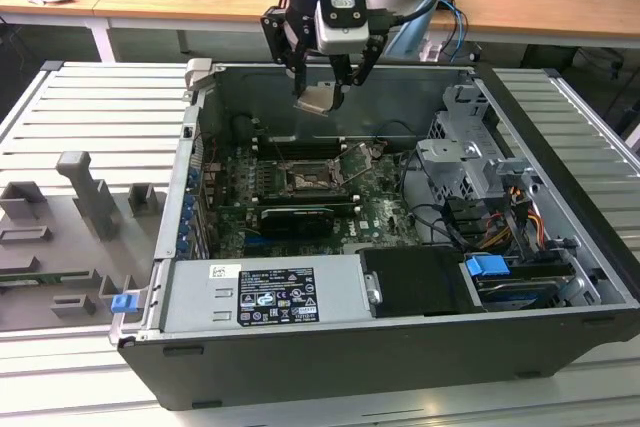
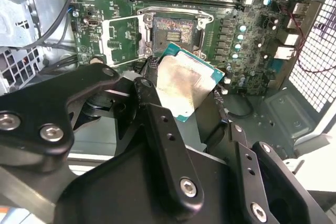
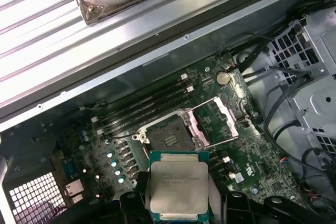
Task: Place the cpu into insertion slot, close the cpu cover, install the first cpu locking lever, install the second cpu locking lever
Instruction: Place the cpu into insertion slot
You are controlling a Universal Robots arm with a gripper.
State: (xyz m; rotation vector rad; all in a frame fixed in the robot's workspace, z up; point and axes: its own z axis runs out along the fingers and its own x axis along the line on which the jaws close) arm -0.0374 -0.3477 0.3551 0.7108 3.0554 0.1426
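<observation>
My gripper point(image 1: 320, 87) hangs above the open computer case, shut on the cpu point(image 1: 317, 99), a flat square chip with a silvery top and green edge. Both wrist views show the cpu point(image 2: 185, 86) point(image 3: 178, 186) held between the black fingers point(image 2: 157, 124), well above the motherboard. Below it lies the insertion slot point(image 1: 303, 180) point(image 2: 176, 31) point(image 3: 169, 135), bare and uncovered. The cpu cover point(image 3: 218, 123) point(image 2: 122, 39) point(image 1: 362, 162), a thin silvery frame, stands swung open beside the slot. I cannot make out the locking levers clearly.
Memory sticks point(image 1: 300, 144) run behind the slot and a long black expansion card point(image 1: 295, 217) lies in front of it. A drive cage with cables point(image 1: 470, 177) fills the exterior view's right. The power supply point(image 1: 265, 292) sits at the case's near side. Grey fixtures point(image 1: 85, 197) stand outside the case.
</observation>
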